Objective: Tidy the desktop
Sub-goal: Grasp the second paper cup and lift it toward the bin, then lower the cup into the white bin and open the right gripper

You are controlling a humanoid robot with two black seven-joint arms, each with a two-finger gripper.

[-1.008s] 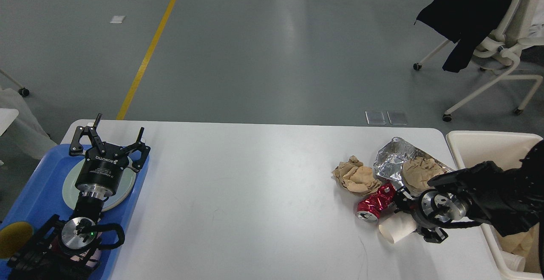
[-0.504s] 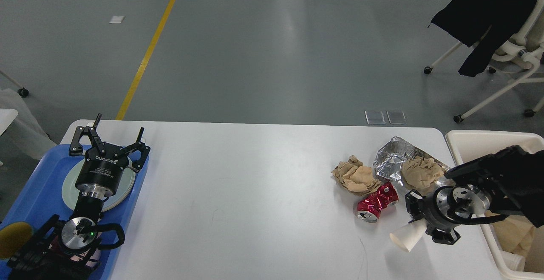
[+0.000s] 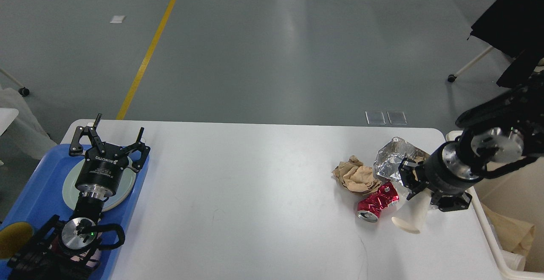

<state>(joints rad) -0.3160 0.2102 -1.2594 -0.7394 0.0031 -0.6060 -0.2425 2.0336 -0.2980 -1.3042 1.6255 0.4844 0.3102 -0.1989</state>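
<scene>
My right gripper point(image 3: 418, 203) grips a white paper cup point(image 3: 411, 217) above the desktop point(image 3: 255, 186), just right of the crushed red can point(image 3: 377, 202). My left gripper point(image 3: 111, 137) hangs spread wide over the blue tray point(image 3: 38, 186), far left.

Glossy grey floor point(image 3: 272, 38), yellow line point(image 3: 151, 48), black cloth point(image 3: 516, 29) on chair at right
</scene>
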